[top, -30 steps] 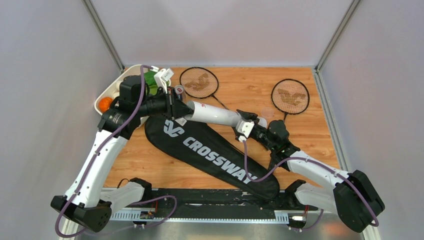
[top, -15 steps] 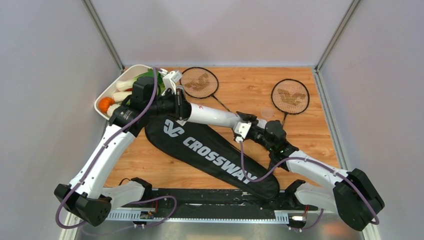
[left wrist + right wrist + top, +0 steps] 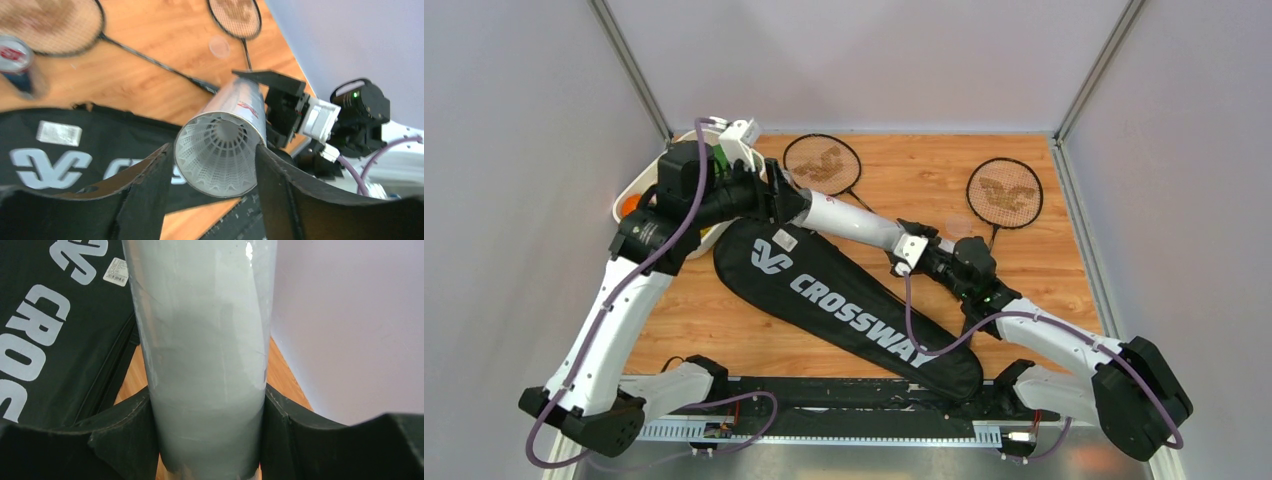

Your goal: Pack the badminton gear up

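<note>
White tube [image 3: 854, 227] between left fingers [image 3: 145, 192], right fingers [image 3: 112, 432], near bag [image 3: 824, 310] edge

We see the white tube [image 3: 205, 355] running straight down the middle of the frame, from the top edge to the bottom, its surface pale with faint scuffs and a small glint near the top. The right gripper [image 3: 207, 412] clamps it low in the frame, with its dark fingers [image 3: 120, 435] pressed against the tube's left and right sides. On the left lies the black bag [image 3: 55, 340], with large white letters reading "CRO" along the left edge and a small white label [image 3: 115, 272] at the upper left. We make out strips of the wooden table [image 3: 282, 377] on either side of the tube, and a pale wall [image 3: 350, 315] fills the right.
</note>
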Controlling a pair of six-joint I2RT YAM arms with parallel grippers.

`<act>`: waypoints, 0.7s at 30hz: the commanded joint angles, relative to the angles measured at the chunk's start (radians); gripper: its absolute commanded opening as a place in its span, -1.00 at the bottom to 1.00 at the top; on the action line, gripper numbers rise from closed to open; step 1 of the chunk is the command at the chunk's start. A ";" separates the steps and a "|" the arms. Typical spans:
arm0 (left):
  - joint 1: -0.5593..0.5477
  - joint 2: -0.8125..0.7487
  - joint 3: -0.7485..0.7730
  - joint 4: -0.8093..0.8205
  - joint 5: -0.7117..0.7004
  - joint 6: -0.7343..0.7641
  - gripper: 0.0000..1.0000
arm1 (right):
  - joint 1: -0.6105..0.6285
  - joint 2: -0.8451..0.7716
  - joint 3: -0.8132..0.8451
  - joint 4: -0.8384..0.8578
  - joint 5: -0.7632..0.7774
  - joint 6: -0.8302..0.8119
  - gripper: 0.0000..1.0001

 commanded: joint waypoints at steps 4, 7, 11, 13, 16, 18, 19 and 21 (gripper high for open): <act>-0.003 -0.117 0.083 -0.005 -0.168 -0.018 0.53 | 0.007 -0.021 0.062 0.093 -0.025 0.155 -0.15; -0.004 -0.166 0.030 0.061 -0.187 -0.037 0.53 | 0.007 -0.027 0.063 0.111 -0.041 0.224 -0.15; -0.004 -0.248 -0.098 0.203 -0.161 -0.044 0.54 | 0.008 -0.036 0.066 0.140 -0.012 0.330 -0.17; -0.004 -0.296 -0.199 0.321 -0.122 -0.047 0.53 | 0.007 -0.034 0.087 0.135 -0.011 0.417 -0.18; -0.004 -0.360 -0.352 0.512 -0.025 -0.050 0.52 | 0.009 -0.030 0.101 0.161 -0.057 0.538 -0.19; -0.004 -0.374 -0.438 0.627 0.023 -0.040 0.52 | 0.010 -0.031 0.096 0.199 -0.059 0.625 -0.22; -0.004 -0.374 -0.484 0.685 0.051 -0.037 0.52 | 0.010 -0.029 0.098 0.215 -0.055 0.684 -0.23; -0.004 -0.366 -0.535 0.764 0.086 -0.039 0.54 | 0.015 -0.023 0.110 0.227 -0.078 0.792 -0.24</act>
